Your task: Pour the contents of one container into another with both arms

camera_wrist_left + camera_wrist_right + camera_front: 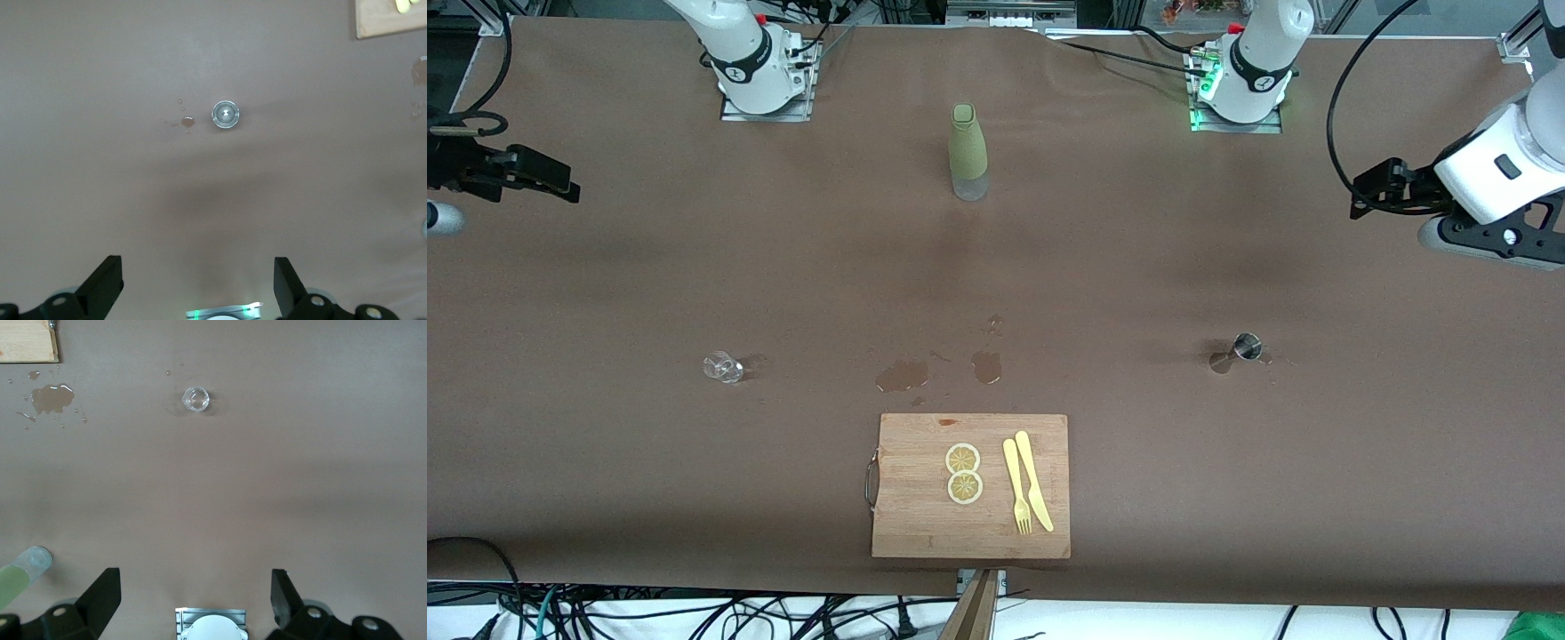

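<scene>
Cutting board (pixel 925 524) nearest; left hand (pixel 198 283), right hand (pixel 195 597) (both wide open, empty)

Brown-covered table (pixel 605 462) (wet patches (pixel 903 375)), tangled cables (pixel 694 613) along its edge

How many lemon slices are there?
2. Both lie on the cutting board, side by side: one lemon slice farther from the front camera, the other lemon slice nearer. None looks hidden.
</scene>
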Action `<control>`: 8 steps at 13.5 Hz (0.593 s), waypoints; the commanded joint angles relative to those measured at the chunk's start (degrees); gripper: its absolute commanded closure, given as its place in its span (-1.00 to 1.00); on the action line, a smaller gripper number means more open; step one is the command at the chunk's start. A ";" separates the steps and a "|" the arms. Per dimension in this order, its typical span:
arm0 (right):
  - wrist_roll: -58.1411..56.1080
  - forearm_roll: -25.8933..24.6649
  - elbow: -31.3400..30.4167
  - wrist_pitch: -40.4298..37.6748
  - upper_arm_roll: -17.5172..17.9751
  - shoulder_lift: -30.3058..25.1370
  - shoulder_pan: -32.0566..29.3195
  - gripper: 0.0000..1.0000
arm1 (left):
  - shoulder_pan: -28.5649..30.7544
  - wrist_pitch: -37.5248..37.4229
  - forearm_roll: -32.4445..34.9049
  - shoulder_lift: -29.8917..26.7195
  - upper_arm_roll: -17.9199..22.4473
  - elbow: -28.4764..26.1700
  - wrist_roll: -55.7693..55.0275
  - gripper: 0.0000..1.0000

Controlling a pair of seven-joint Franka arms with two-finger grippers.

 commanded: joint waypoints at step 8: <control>2.81 -2.28 -1.50 1.45 1.14 0.27 0.27 -1.00 | 2.28 1.56 0.79 -1.05 0.53 -1.93 3.96 -1.00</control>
